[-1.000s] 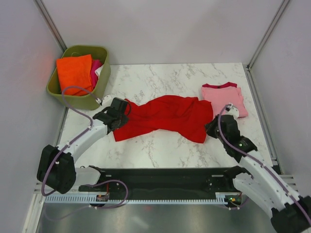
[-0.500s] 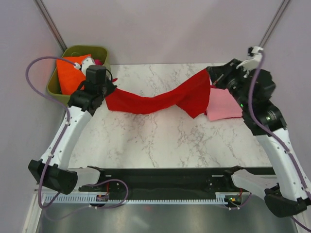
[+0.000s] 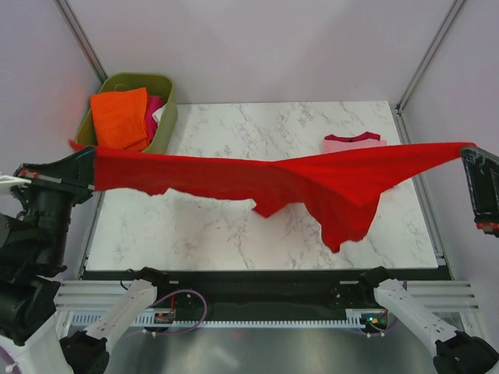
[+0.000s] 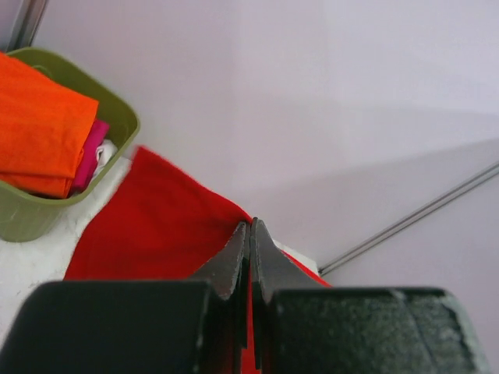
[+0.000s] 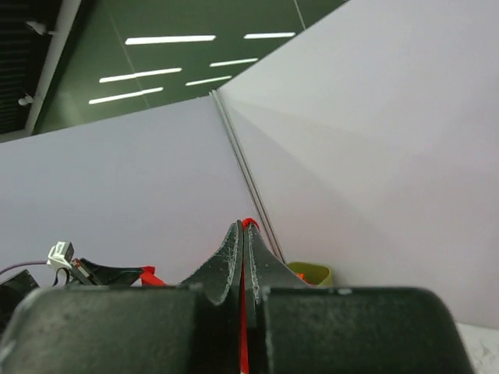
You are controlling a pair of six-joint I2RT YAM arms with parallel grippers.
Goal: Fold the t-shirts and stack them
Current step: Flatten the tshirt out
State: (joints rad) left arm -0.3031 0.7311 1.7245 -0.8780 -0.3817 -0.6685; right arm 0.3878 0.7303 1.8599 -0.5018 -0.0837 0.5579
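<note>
Worktop [image 3: 195, 234]: below red t-shirt [image 3: 327, 183].
Grip: left hand [image 4: 249, 234], right hand [image 5: 242, 234] clamp its ends.
Next: we should lower it taut.

Both arms up high and spread wide, grippers clamped.
Left gripper [image 3: 84, 165] sits at the far left of the overhead view. Right gripper [image 3: 470, 156] sits at the far right, partly cut off. Each has its jaws pinched tight on one end of the red shirt [image 3: 327, 183].
</note>
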